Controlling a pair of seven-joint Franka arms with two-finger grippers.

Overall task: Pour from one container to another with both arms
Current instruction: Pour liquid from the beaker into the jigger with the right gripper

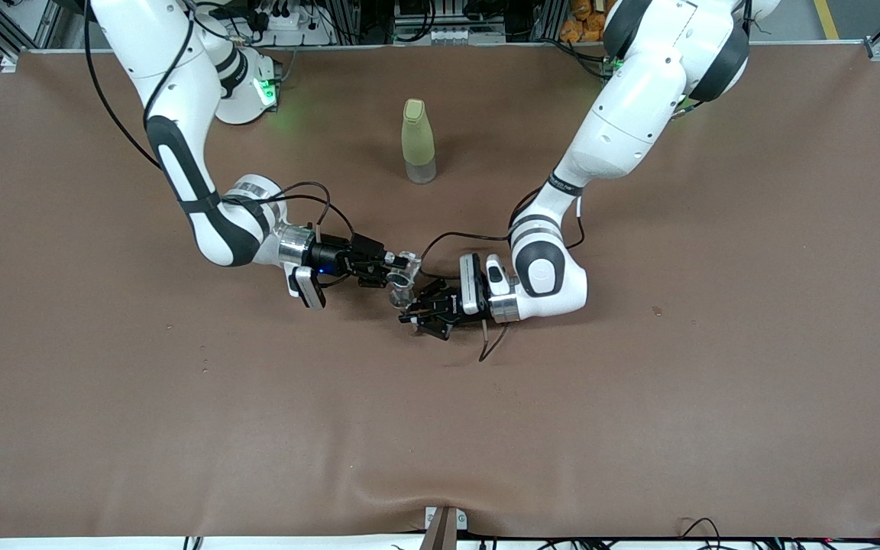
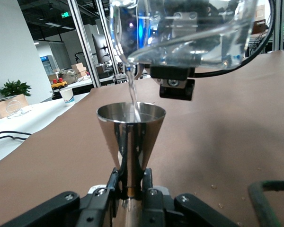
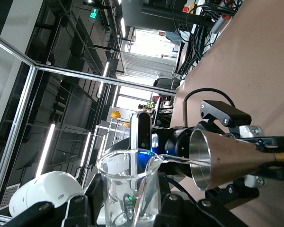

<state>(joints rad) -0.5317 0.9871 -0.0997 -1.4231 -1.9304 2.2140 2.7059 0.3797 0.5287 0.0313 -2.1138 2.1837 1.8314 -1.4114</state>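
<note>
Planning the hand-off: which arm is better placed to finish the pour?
Right. Its gripper holds the tilted glass beaker streaming into the metal cone cup; the left gripper just steadies that cup.

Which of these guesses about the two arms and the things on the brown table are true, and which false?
1. The right end effector holds a clear glass beaker. True.
2. The left end effector holds a red plastic bowl. False: it grips a metal cone-shaped jigger.
3. Liquid is streaming from the beaker into the jigger. True.
4. The yellow-green bottle lies on its side. False: it stands upright, capped.
5. The bottle is nearer the front camera than the end effectors. False: it is farther.
</note>
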